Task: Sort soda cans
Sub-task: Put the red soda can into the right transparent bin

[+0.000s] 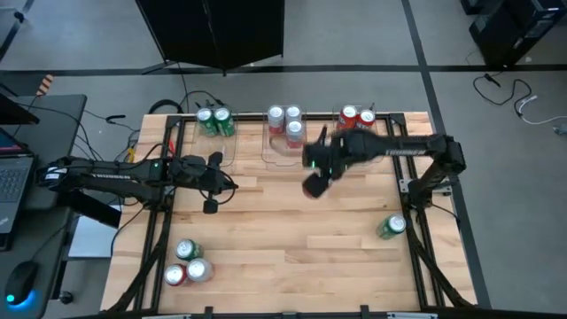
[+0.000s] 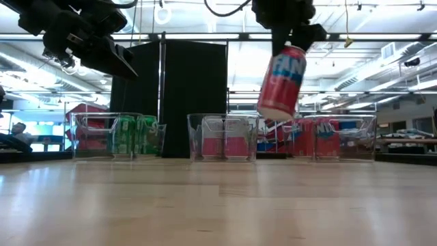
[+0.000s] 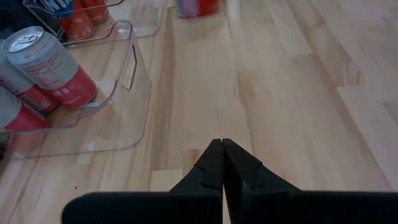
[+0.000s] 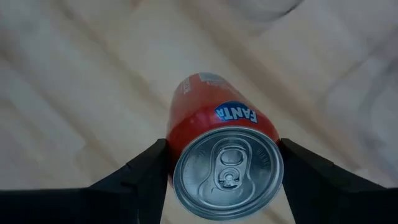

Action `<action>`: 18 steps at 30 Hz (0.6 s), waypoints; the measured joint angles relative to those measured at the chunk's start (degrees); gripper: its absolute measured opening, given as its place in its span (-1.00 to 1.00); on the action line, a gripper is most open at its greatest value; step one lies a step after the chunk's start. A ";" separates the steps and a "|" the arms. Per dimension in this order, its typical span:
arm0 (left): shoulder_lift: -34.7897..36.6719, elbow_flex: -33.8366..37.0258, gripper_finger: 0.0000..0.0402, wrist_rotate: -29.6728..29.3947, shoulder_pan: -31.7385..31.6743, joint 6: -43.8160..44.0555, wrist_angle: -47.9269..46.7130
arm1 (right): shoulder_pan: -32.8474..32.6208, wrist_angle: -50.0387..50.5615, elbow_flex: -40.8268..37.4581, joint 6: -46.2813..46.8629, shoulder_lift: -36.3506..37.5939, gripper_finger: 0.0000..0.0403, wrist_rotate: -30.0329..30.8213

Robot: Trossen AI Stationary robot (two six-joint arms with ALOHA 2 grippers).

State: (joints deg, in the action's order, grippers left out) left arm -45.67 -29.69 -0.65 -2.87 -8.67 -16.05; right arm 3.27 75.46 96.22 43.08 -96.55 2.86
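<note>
- Low view: my right gripper grips a red can, tilted, held clear above the table.
- Left gripper pinched closed, empty, near the left bin.

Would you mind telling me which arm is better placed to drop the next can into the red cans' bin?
The right. Its gripper already holds a red metal soda can above the table, near the clear plastic bin with red cans. The left gripper is shut, empty, and farther from that bin.

"fanta" on blue badge of red can; partial "fan" on same can, low view.
</note>
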 joint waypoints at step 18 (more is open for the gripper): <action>0.00 0.00 -1.00 -0.02 0.00 -0.02 -0.07 | 28.75 14.40 6.33 -7.89 0.11 0.22 10.63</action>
State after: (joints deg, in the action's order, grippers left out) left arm -45.67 -29.69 -0.67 -2.87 -8.69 -16.12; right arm 32.02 89.86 102.54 35.20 -96.44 13.49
